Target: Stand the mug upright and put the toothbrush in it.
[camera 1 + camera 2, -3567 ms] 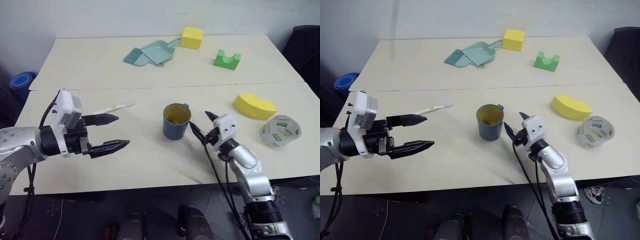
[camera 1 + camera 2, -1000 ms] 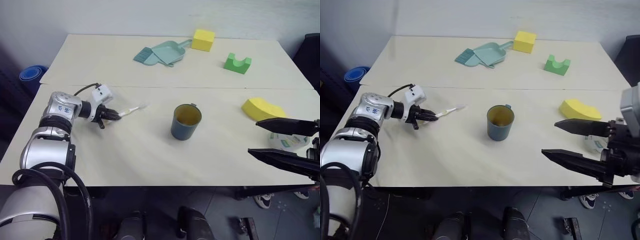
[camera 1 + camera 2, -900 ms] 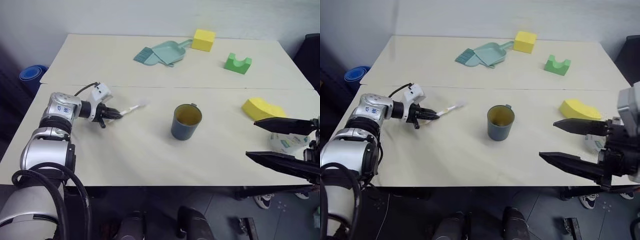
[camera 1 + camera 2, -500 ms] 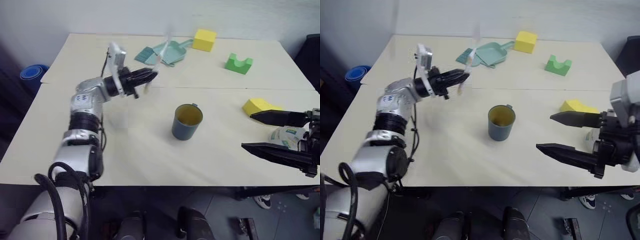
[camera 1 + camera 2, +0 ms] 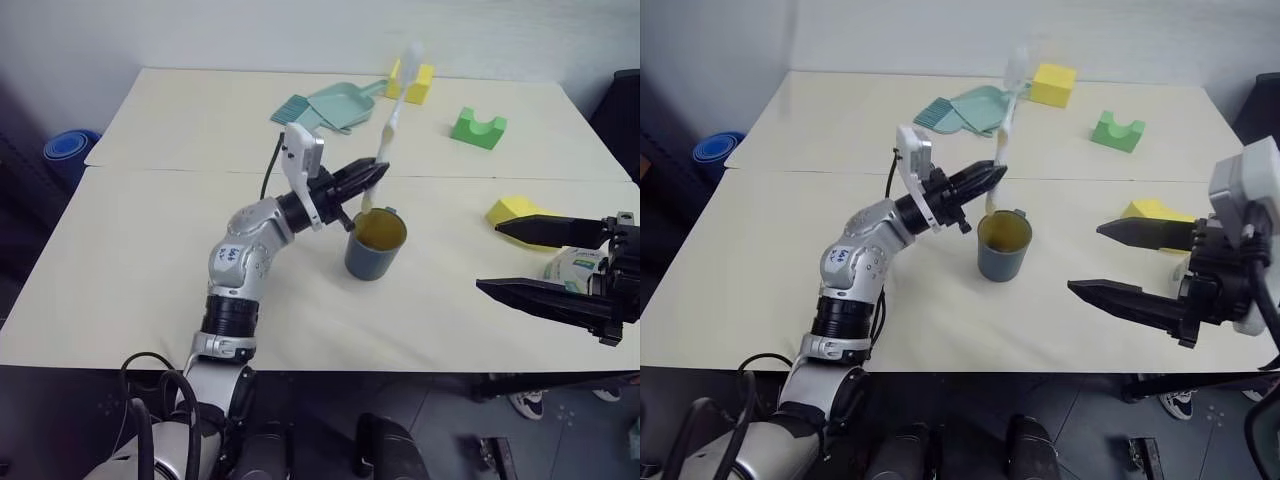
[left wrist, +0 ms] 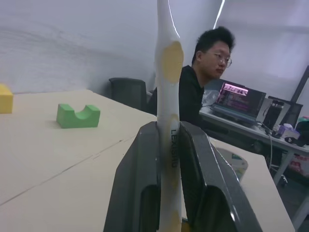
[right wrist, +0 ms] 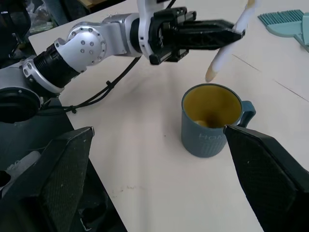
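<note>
**Kid:** Where is the mug (image 5: 375, 243)?

**Me:** It stands upright near the middle of the tabletop (image 5: 150, 250), open side up. You can see its yellow inside.

**Kid:** And the toothbrush (image 5: 388, 120)?

**Me:** The left hand (image 5: 372, 177) has it. The two black fingers (image 6: 140, 183) are clenched tight on the handle, low down. The brush sticks up tall and leans a little, with the bristle end at the top.

**Kid:** Is it in the mug?

**Me:** Not yet. The bottom tip of the handle hangs just above the mug's rim, on the side nearest the left hand. I think the brush has to go a bit more over the opening and then straight down, handle end first.

**Kid:** What is the other hand doing?

**Me:** The right hand (image 5: 1102, 260) is wide open and holds nothing. It sits off to the side of the mug, apart from it, with its tips pointing at it. The left hand is much closer to the mug.

**Kid:** Can you read any words?

**Me:** Yes. On the toothbrush handle, between the fingers, there are small letters. They look like "LEXisHD", but I am not sure of them all. The mug has pale letters on its side that start with "HOM" (image 7: 211, 138); the right hand's finger hides the rest. The tape roll (image 5: 567, 268) behind the right hand has a printed label too, but it is too small to read.
</note>
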`<state>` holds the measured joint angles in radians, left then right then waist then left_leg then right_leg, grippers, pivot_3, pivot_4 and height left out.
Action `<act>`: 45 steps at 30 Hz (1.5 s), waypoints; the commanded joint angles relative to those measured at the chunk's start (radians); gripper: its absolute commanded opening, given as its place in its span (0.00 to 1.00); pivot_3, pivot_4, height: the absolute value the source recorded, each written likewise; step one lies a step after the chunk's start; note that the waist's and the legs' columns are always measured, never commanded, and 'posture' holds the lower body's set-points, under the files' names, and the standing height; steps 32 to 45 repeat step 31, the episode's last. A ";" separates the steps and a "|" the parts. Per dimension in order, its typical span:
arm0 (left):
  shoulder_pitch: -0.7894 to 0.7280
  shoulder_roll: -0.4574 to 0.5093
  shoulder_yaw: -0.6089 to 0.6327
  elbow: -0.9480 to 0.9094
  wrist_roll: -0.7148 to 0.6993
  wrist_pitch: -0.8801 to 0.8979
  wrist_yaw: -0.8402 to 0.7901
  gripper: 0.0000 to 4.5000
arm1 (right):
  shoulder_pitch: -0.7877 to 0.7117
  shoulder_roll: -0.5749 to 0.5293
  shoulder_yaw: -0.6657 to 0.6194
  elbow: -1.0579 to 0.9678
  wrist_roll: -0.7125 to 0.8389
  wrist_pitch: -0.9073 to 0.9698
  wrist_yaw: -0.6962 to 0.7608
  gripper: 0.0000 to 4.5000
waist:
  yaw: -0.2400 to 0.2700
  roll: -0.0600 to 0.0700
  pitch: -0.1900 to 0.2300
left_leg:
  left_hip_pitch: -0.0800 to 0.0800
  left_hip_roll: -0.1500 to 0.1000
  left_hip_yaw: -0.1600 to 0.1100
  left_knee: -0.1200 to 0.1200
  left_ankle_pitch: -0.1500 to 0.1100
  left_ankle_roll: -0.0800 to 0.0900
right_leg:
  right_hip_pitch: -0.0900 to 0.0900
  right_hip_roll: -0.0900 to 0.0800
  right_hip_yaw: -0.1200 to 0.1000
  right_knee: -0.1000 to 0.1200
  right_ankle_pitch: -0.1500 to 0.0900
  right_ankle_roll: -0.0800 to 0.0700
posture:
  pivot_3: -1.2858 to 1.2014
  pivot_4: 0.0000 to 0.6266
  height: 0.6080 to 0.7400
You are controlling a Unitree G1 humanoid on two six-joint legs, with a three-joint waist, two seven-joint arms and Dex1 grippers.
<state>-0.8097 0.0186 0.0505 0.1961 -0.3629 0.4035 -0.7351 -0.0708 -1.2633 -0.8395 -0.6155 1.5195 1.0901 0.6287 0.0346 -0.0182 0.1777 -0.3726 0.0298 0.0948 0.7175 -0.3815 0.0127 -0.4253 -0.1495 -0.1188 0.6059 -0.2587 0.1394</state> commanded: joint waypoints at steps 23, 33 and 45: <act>0.007 0.916 0.064 -0.175 -0.217 0.237 -0.667 0.71 | 0.020 0.000 0.064 0.146 -0.276 -0.095 0.237 1.00 | 0.005 0.006 -0.001 | 0.002 0.000 -0.001 -0.001 -0.001 -0.002 | 0.000 0.002 0.002 -0.001 0.000 -0.002 | 0.52 0.24 1.00; -0.015 1.029 0.012 -0.103 -0.149 0.137 -0.792 0.71 | -0.032 -0.015 0.173 0.221 -0.387 -0.133 0.379 1.00 | 0.011 0.006 -0.001 | 0.002 0.001 -0.001 -0.001 -0.001 -0.002 | 0.003 0.003 0.002 -0.007 0.000 -0.002 | 0.52 0.24 1.00; -0.015 1.029 0.012 -0.103 -0.149 0.137 -0.792 0.71 | -0.032 -0.015 0.173 0.221 -0.387 -0.133 0.379 1.00 | 0.011 0.006 -0.001 | 0.002 0.001 -0.001 -0.001 -0.001 -0.002 | 0.003 0.003 0.002 -0.007 0.000 -0.002 | 0.52 0.24 1.00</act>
